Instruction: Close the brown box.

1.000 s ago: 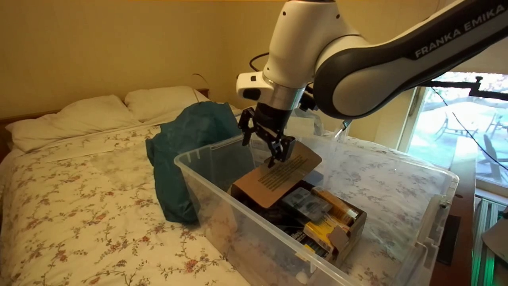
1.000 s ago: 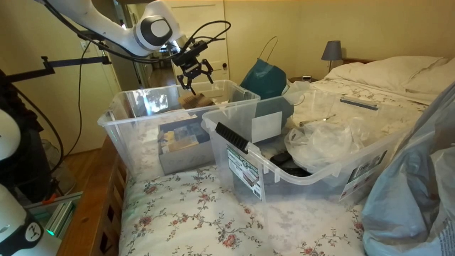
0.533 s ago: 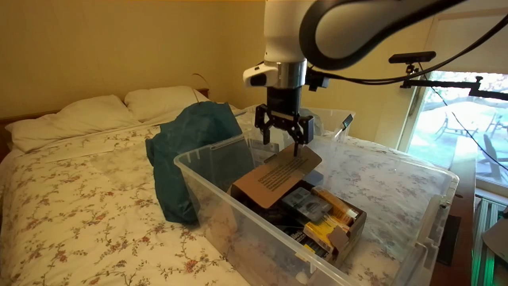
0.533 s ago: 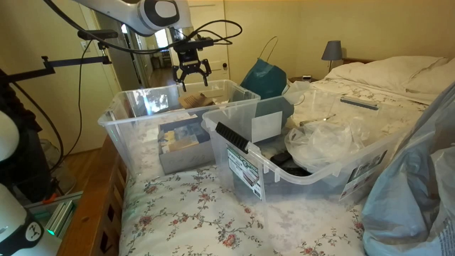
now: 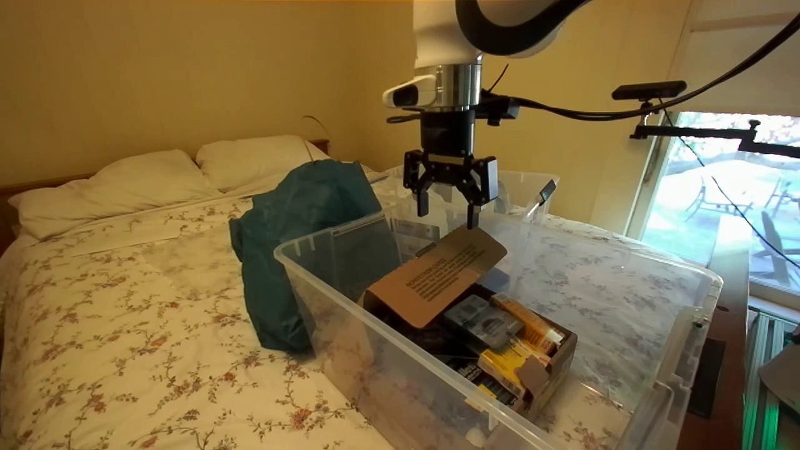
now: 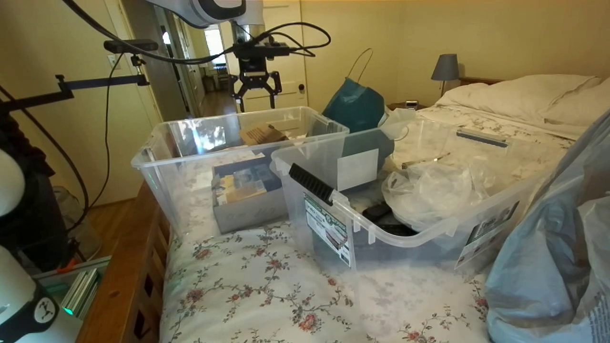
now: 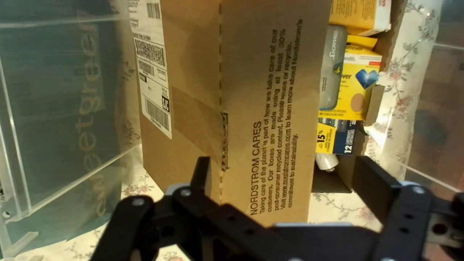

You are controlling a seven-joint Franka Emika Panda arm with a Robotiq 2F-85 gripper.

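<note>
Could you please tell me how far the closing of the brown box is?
Done, only partly: the flap leans over some of the brown box. In hand: nothing; the jaws hang open above the flap. Left, probably: bringing the lid fully down, because yellow packages inside are uncovered.

In an exterior view the camera looks slantwise down over the floral bed surface (image 5: pixel 144 312), the clear plastic tub (image 5: pixel 394 381) near at lower right. In an exterior view the camera looks across a black-handled tub (image 6: pixel 405 243) towards the clear plastic tub and the door (image 6: pixel 291 71). Both exterior views face the brown box (image 5: pixel 431 284) at roughly right angles to each other and share the sweetgreen bag (image 5: pixel 303 250). The wrist view faces down past the fingers (image 7: pixel 200 175), close above the printed flap (image 7: pixel 264 105)
</note>
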